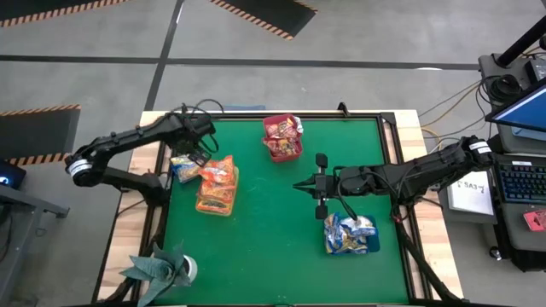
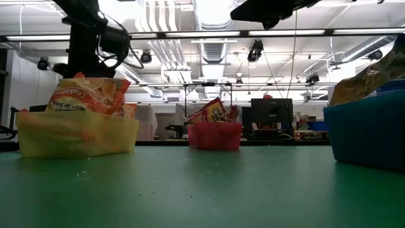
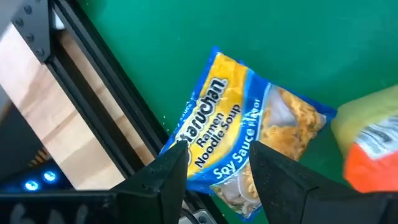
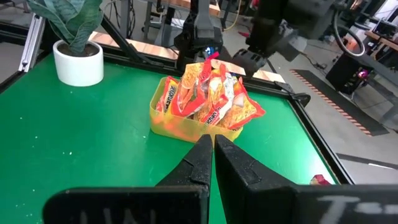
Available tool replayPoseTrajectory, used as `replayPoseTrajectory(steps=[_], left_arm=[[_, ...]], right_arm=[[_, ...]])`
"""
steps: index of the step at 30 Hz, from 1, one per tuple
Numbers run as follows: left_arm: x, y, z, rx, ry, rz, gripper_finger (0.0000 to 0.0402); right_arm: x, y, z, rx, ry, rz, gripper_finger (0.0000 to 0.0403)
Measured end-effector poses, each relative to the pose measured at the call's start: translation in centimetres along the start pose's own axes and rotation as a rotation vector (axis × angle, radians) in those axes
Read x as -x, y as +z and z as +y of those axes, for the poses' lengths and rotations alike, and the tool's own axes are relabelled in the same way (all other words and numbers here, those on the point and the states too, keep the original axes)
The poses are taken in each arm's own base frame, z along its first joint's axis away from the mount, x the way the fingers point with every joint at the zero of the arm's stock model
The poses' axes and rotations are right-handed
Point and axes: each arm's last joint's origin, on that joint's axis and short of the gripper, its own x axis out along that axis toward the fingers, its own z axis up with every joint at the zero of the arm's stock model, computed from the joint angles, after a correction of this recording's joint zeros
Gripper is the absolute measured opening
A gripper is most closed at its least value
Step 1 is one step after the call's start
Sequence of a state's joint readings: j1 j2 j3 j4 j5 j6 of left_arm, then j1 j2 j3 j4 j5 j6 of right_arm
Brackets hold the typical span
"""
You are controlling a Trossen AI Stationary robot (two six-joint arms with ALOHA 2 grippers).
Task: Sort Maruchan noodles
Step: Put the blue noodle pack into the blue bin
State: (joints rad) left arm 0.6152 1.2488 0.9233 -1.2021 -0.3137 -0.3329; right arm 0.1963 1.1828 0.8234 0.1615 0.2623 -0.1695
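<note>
A blue-and-yellow Maruchan noodles packet [image 3: 242, 127] lies flat on the green mat near the table's left edge [image 1: 182, 168]. My left gripper [image 3: 214, 171] hovers open just above it, one finger over each side of its near end [image 1: 194, 158]. Beside it, a yellow-green tray [image 1: 217, 192] holds several orange packets [image 4: 208, 99]. At the far middle a red tray [image 1: 283, 141] holds dark red packets. A blue tray [image 1: 350, 237] at the near right holds blue-and-yellow packets. My right gripper [image 1: 299, 185] waits shut over the mat's middle [image 4: 213, 149].
A potted plant in a white pot [image 1: 166, 269] stands at the near left corner. A black rail [image 3: 106, 106] and a wooden rim run along the mat's left side, close to the loose packet. Bare green mat [image 1: 273, 247] lies between the trays.
</note>
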Motion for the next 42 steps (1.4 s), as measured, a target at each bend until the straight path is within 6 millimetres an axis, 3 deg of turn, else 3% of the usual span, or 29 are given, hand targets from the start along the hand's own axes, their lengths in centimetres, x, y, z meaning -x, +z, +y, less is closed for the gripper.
replayPoseTrajectory(steps=[7,13,23,34,42], left_arm=[[-1.7,0.8,2.8,0.093,-0.005,0.099,0.0147],[-3.1,1.4,3.4,0.116,-0.043,0.169,0.0147],[-5.4,2.4,2.7,0.108,-0.064,0.252,0.0147],[-8.3,1.5,1.7,0.066,-0.117,0.404,0.0147],[-9.6,0.8,1.4,0.049,-0.117,0.407,0.0146]], right_arm=[[0.0,0.0,0.0,0.016,0.0,0.002,0.0009],[0.0,-0.3,0.0,0.039,0.005,0.03,0.0009],[0.0,-0.5,0.1,0.024,0.008,0.045,0.0009],[0.0,-0.8,0.1,0.006,0.018,0.078,0.0009],[0.0,-0.8,0.1,0.005,0.017,0.072,0.0009]])
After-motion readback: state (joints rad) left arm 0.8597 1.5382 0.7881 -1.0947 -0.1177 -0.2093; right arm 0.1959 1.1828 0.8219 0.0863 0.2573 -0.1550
